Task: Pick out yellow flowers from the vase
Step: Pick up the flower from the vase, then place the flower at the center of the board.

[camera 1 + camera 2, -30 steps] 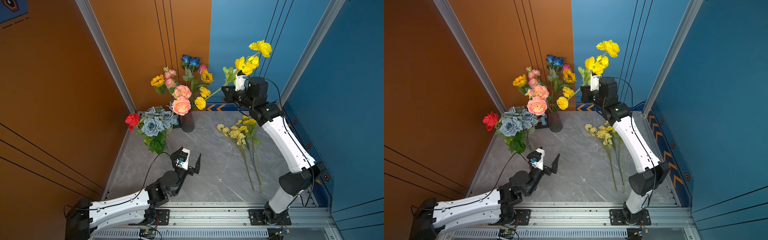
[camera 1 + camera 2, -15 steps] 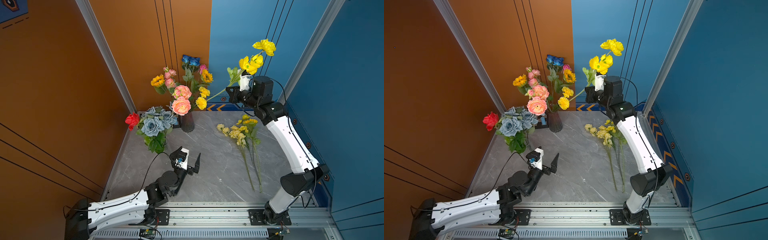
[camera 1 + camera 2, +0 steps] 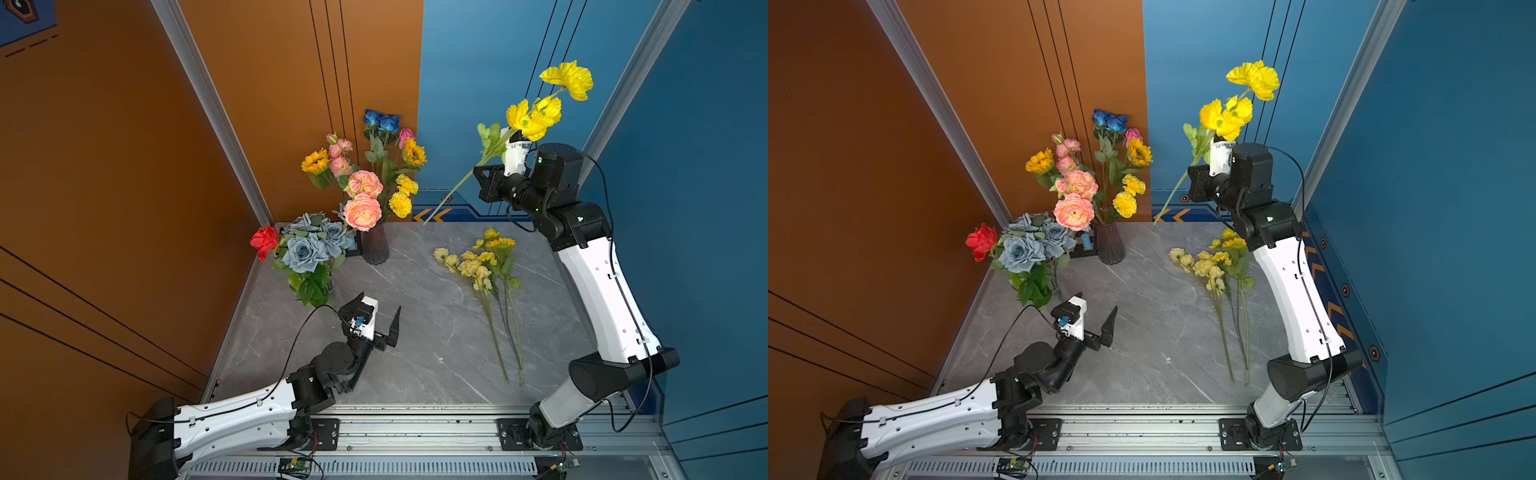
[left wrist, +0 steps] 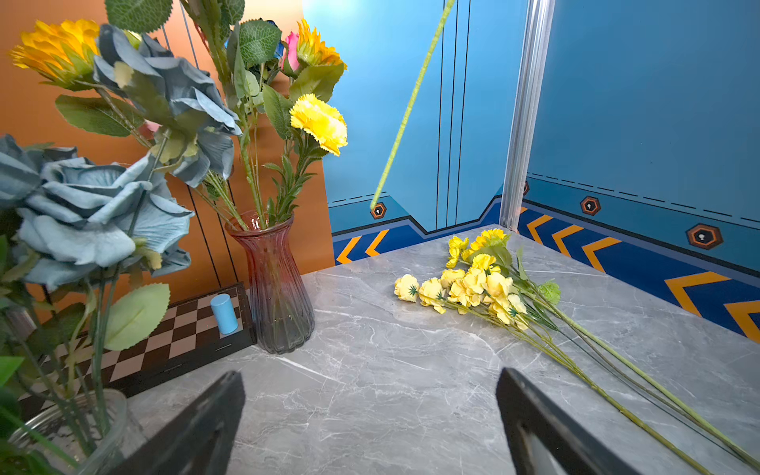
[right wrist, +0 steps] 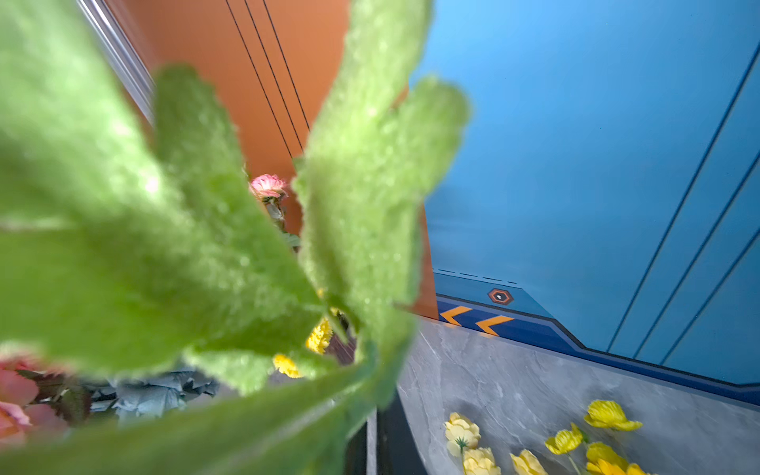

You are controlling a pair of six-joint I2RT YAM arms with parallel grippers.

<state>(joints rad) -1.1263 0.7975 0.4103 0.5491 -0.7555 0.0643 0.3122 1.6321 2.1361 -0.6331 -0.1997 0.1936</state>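
Yellow flowers [image 3: 478,266] picked so far are lying bunched on the grey table [image 3: 415,332], stem ends reaching toward the near edge, heads toward the back; likely parked there to be keeping them apart from the vase. Across bare stone from them, the left gripper [image 3: 376,322] is hovering well above the table with jaws standing wide and nothing between them, idling out of the way, I judge. Beyond it a jar of grey-blue roses [image 3: 305,253] is sitting by the orange wall, not wanted. Farther back the dark ribbed vase [image 3: 374,247] is still carrying sunflowers [image 3: 316,161] and yellow carnations [image 3: 401,203] among peach peonies [image 3: 362,211], so work is remaining. Farthest and highest, the right gripper [image 3: 480,176] is clamping the stem of a yellow poppy sprig [image 3: 534,118], blooms up against the blue wall, stem tip dangling free, well apart from the vase mouth; held high, probably, so the long stem is clearing the bouquet before joining the bunch.
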